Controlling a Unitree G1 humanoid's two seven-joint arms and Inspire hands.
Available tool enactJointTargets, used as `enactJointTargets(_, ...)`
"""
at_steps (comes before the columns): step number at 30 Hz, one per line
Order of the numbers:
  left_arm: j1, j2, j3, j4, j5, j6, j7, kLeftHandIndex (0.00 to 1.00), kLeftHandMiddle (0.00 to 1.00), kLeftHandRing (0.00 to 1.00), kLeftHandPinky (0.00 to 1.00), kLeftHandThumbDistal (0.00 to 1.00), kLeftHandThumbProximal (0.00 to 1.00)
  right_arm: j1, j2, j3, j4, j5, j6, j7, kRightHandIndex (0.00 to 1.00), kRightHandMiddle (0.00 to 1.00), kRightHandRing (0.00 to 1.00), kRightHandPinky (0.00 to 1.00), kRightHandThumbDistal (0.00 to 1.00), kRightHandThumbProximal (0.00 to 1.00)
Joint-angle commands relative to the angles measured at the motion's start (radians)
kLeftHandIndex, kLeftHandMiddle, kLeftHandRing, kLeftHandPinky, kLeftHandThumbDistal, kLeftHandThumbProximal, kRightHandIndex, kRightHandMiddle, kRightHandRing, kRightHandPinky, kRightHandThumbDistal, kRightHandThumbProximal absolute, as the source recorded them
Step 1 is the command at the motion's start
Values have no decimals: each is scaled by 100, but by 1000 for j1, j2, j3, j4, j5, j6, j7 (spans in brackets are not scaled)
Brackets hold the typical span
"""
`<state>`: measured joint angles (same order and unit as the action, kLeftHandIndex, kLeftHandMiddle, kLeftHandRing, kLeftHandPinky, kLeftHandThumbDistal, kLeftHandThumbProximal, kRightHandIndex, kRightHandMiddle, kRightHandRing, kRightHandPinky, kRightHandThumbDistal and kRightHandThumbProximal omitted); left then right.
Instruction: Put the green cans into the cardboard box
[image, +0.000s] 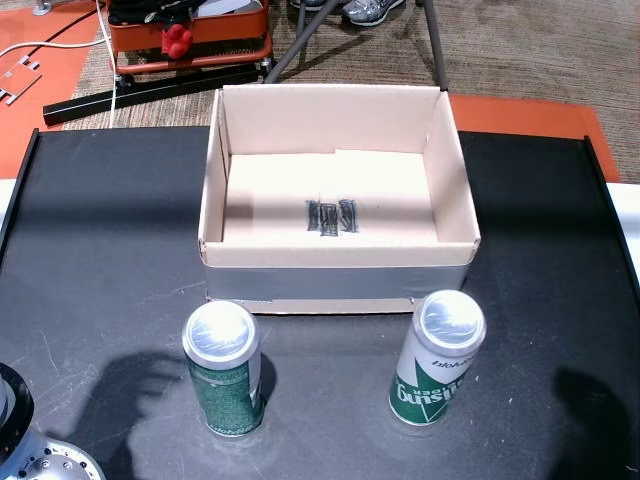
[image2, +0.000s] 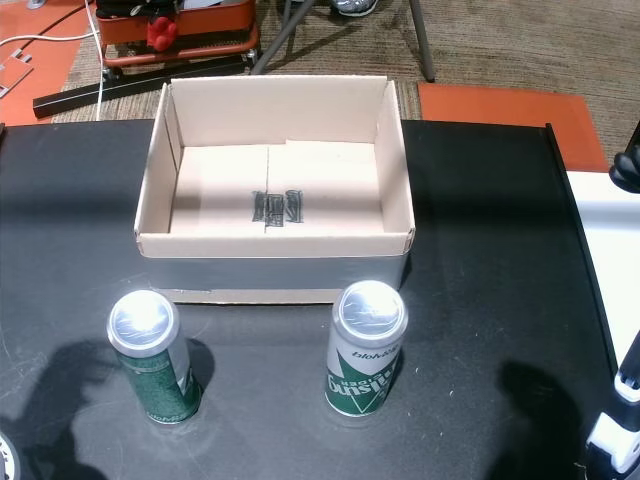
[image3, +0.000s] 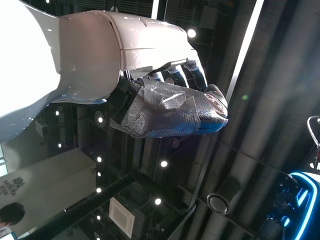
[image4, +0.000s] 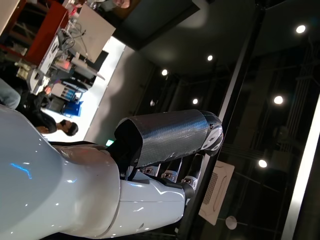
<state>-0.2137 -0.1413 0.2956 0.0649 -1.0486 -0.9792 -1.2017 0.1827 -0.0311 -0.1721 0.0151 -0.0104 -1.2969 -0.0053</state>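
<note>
Two green cans upright on the black table (image: 100, 250), just before the empty cardboard box (image: 340, 255).
Left can (image: 224, 368), then right can (image: 437, 357): grasp mid-body, lift clear of the near wall. Left hand (image3: 172, 107) and right hand (image4: 167, 137) hold nothing; fingers on both are a little over half spread.

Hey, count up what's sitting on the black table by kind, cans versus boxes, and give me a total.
Green cans with silver tops: 2, a darker green can and a green-and-white can.
Open cardboard box: 1, nothing inside it.
Total: 3
</note>
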Motion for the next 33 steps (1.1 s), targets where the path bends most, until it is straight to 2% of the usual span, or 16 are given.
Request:
enactJointTargets(1,79,-112,-22,16,17,-9,9,65,72,82,83,9,73,8,-19,20,19,20,27,11,63,67,73,79,44,62)
enactJointTargets(2,79,-111,-23,19,17,-9,10,65,73,82,83,9,73,15,-25,30,23,18,61,19,63,68,73,80,38,56)
enactJointTargets(3,79,-110,-23,22,16,-7,7,66,73,82,83,9,74,31,-40,45,19,14,123,36,67,71,76,83,37,56)
enactJointTargets(5,81,-106,-27,24,8,1,-7,67,74,83,84,8,77,58,-64,70,-2,7,243,64,71,74,78,85,36,53)
enactJointTargets(7,82,-105,-27,23,4,3,-15,66,74,83,84,10,79,63,-67,74,-12,-2,300,70,72,75,78,85,39,51)
enactJointTargets(8,81,-106,-24,24,7,-3,-11,65,73,82,84,11,80,59,-67,75,-11,0,306,71,74,76,79,86,42,54)
enactJointTargets(11,79,-106,-23,25,8,-1,-9,66,73,82,84,10,81,49,-71,75,-2,9,297,74,76,77,80,88,43,60)
enactJointTargets(24,65,-102,-14,42,4,-11,-21,64,73,82,84,10,82,33,-71,59,28,-9,294,68,78,78,81,90,48,60)
enactJointTargets(27,70,-101,-14,42,10,-14,-20,65,73,82,84,10,82,21,-84,67,59,1,328,82,78,81,82,89,59,51)
enactJointTargets(28,72,-103,-16,41,10,-14,-19,65,73,82,83,10,81,18,-92,79,72,19,352,97,79,82,84,89,59,47)
enactJointTargets(29,73,-105,-18,39,10,-13,-18,65,73,82,83,10,81,14,-100,87,88,27,371,110,80,83,85,90,57,43)
enactJointTargets(32,75,-107,-21,37,12,-17,-18,65,73,82,84,10,82,0,-113,100,135,32,410,136,81,85,87,89,46,21)
enactJointTargets(33,75,-109,-21,37,16,-21,-15,65,73,82,84,10,82,-3,-112,103,146,32,415,140,81,85,87,89,44,18)
